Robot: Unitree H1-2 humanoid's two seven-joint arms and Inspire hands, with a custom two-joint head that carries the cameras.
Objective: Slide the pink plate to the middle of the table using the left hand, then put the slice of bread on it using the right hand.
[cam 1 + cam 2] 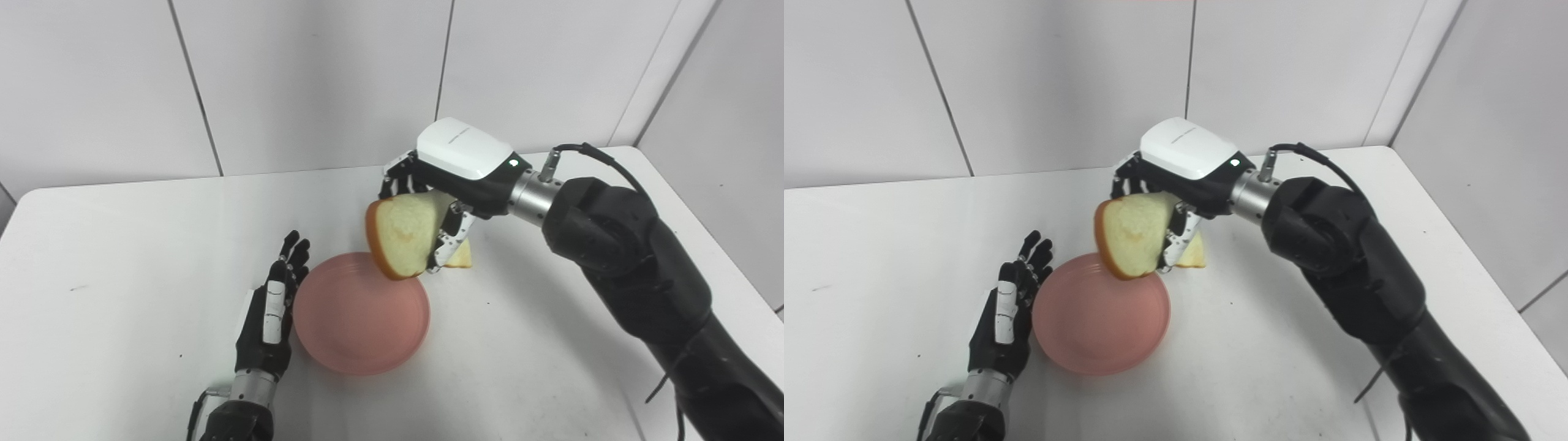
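The pink plate [358, 321] lies near the middle of the white table [122, 245]. My left hand [272, 309] is held open on its edge beside the plate's left rim, fingers straight and pointing away. My right hand [453, 177] is shut on a slice of bread [401, 236], held tilted in the air above the plate's far edge. The far part of the held slice is partly hidden by my right hand's fingers.
White wall panels [306, 79] stand close behind the table and along its right side. The table's right edge [723, 245] runs near my right arm. Bare tabletop stretches to the left of my left hand.
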